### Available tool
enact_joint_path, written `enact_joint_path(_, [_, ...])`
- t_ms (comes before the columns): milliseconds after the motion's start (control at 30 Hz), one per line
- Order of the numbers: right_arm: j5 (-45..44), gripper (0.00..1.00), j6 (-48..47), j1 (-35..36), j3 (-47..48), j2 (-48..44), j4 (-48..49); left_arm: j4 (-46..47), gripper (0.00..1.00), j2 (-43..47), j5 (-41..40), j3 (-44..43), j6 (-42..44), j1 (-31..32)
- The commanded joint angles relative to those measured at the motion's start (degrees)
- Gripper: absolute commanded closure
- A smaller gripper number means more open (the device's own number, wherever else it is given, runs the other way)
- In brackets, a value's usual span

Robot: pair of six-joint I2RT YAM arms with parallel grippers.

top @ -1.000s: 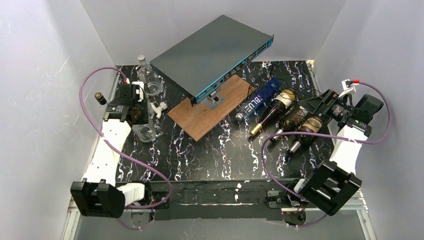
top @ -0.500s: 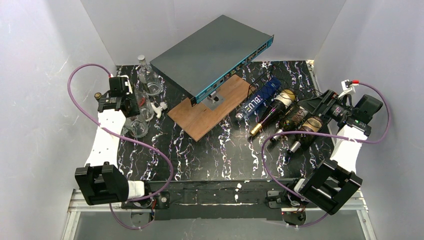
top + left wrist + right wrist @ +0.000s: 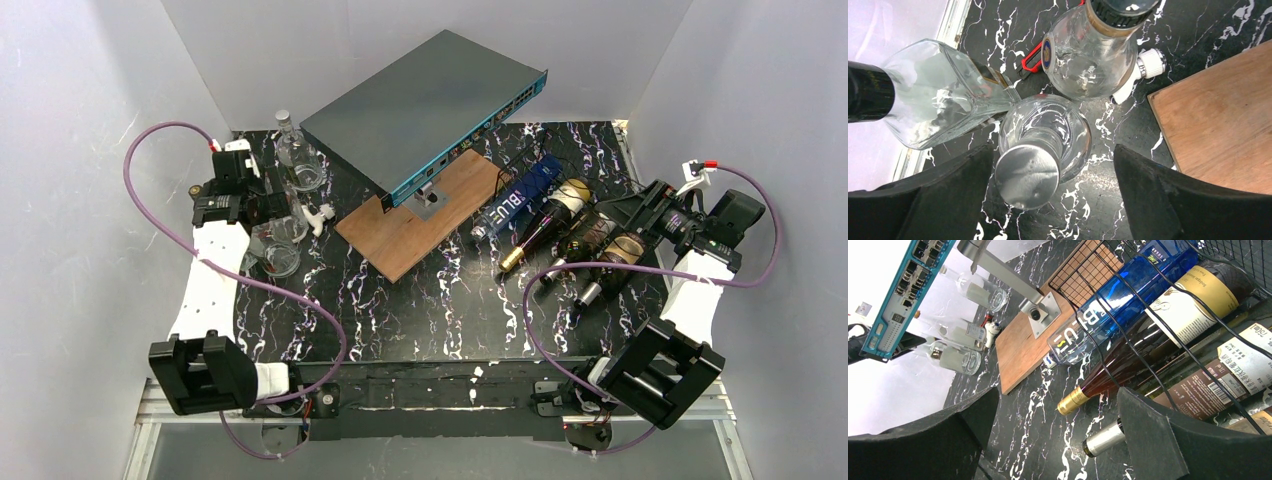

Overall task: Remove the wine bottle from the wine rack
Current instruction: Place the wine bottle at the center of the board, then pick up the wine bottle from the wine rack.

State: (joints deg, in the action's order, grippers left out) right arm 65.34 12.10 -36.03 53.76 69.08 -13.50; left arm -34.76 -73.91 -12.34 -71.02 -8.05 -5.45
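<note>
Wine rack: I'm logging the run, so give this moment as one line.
right gripper: open, by black wire wine rack | wine bottles: lying in rack | left gripper: open, above silver-capped clear glass bottle

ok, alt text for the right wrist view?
Open right claw hovers by the black wire wine rack, where a blue bottle, a gold-capped wine bottle and a silver-capped bottle lie side by side, necks pointing out.

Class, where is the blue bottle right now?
The blue bottle lies right of centre in the top view, on the wine rack, between the wooden board to its left and a gold-capped wine bottle to its right.
</note>
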Motion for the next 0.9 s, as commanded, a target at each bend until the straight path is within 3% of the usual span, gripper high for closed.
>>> enact_joint_path(0, [1.4,0.02,-0.2,-0.3,-0.2,0.0,1.8,-1.1,0.08,5.2,1.7,-2.5,-0.4,-0.2])
enact_joint_path(67, [1.4,0.02,-0.3,-0.3,-0.3,0.0,1.9,-1.2,0.02,6.8,3.3,-2.2,-0.8,-0.2])
enact_joint_path(467, [1.7,0.02,-2.5,-0.3,0.7,-0.2,-0.3,-3.4,0.02,18.5,18.5,1.1,-2.9,-0.2])
enact_joint_path(867, [-1.5,0.02,-17.2,-0.3,5.8,-0.3,-15.6,-4.5,0.02,30.5,36.2,9.1,-7.0,-0.1])
